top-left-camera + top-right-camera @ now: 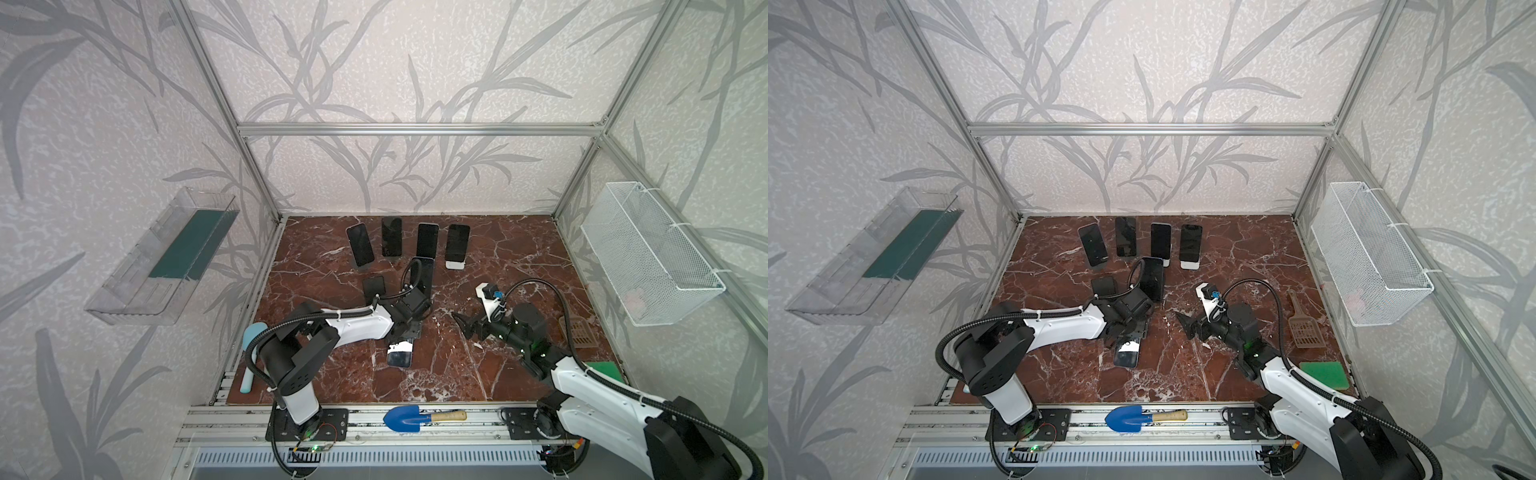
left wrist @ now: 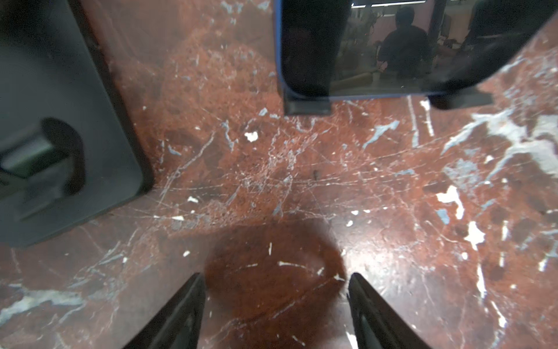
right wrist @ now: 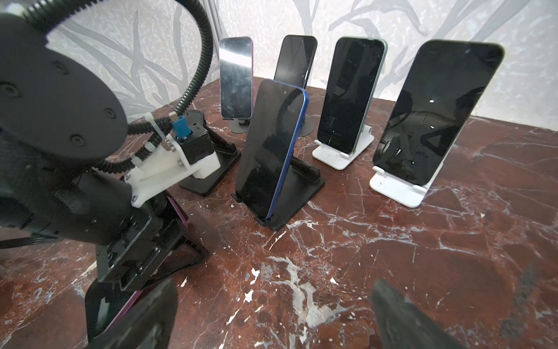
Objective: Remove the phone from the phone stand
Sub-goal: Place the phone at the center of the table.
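Release stage of the phone removal, as you may judge it. One phone point(image 1: 400, 354) lies flat on the worktop point(image 1: 519, 266), partly beneath the left end effector point(image 2: 276, 278), whose fingers point(image 2: 181, 308) stand parted with the phone still held between them. The empty black stand point(image 1: 374, 286) sits just beside. The right end effector point(image 3: 274, 282) hangs wide open, holding nothing. Your next move calls for releasing the phone and raising the left arm clear without dragging the phone or nudging the blue-edged phone point(image 3: 271, 145) propped directly ahead.
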Controlling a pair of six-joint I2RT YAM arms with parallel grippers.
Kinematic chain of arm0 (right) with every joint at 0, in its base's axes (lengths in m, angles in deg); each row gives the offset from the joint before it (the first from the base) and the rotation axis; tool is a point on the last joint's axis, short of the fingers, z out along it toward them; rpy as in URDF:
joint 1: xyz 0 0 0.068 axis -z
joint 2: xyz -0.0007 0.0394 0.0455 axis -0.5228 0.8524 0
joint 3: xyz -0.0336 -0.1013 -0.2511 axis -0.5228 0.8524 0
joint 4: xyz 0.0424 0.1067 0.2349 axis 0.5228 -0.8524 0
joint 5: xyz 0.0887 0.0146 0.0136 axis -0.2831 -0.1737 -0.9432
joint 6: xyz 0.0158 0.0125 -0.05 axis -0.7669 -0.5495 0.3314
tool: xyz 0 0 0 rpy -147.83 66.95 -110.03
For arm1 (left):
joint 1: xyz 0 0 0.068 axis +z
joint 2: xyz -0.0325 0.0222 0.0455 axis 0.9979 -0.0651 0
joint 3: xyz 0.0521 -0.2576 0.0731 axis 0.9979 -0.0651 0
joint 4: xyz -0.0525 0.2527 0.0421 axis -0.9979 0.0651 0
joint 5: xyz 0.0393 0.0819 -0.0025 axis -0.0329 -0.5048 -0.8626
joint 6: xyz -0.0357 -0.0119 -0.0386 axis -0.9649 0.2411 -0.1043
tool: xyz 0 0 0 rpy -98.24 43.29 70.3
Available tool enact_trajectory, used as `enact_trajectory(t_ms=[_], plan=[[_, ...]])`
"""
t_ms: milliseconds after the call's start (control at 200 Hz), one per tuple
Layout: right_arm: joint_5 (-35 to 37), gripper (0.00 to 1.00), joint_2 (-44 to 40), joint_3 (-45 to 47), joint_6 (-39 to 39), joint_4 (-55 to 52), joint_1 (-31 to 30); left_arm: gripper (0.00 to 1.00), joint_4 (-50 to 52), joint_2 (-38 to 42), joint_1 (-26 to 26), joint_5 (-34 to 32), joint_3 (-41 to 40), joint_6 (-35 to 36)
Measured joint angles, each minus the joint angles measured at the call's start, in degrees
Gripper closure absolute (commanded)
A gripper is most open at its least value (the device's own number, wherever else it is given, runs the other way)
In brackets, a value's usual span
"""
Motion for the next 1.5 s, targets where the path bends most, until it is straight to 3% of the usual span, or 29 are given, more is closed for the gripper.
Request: enact_trajectory(t_ms=[715,930,1500], plan=[[2.5,0.01,-0.6,2.4,1.0,2.3,0.0,0.55,0.9,-2.6,1.0,1.1,3.3,0.5],[2.9,0.01,-1.9,2.7,1.0,2.6,0.0,0.45,1.0,-2.6,1.0,1.2,3.3,0.6],[3.0,0.01,-4.0,3.9,1.0,2.6,0.0,0.35,0.9,-2.6,1.0,1.6,3.3,1.4]])
